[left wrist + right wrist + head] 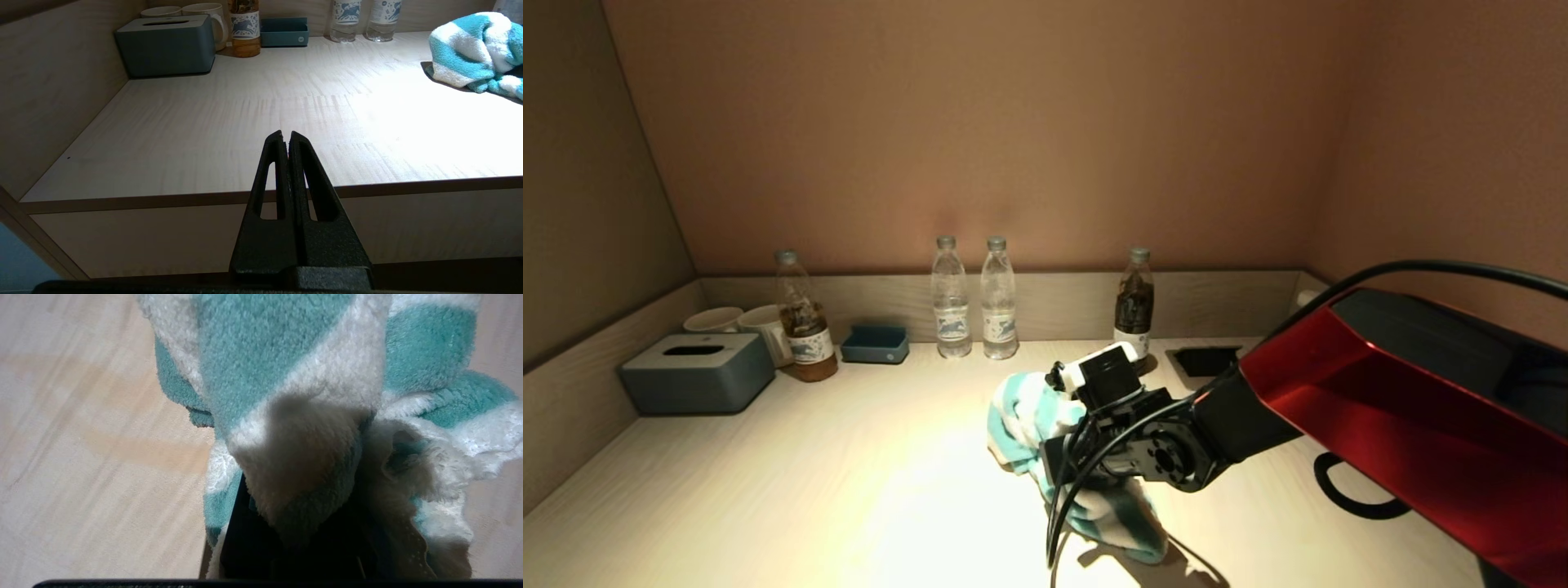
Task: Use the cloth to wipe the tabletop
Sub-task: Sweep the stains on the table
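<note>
We see a pale wood-grain counter (809,490). Along its back edge stand a grey tissue box (697,373), two mugs (742,322), four bottles (964,298) and a blue tray (875,344); a striped cloth (1029,425) is held in the right gripper mid-counter.

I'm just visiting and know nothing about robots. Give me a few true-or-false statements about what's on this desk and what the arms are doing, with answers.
1. The right gripper holds the striped cloth over the tabletop. True.
2. The cloth is plain red. False: it is teal and white.
3. Four bottles stand along the back edge. True.
4. The tissue box sits at the back right corner. False: it is at the back left, beside two mugs.
5. The left gripper is wiping too. False: it waits off the front edge, jaws shut and empty.
</note>
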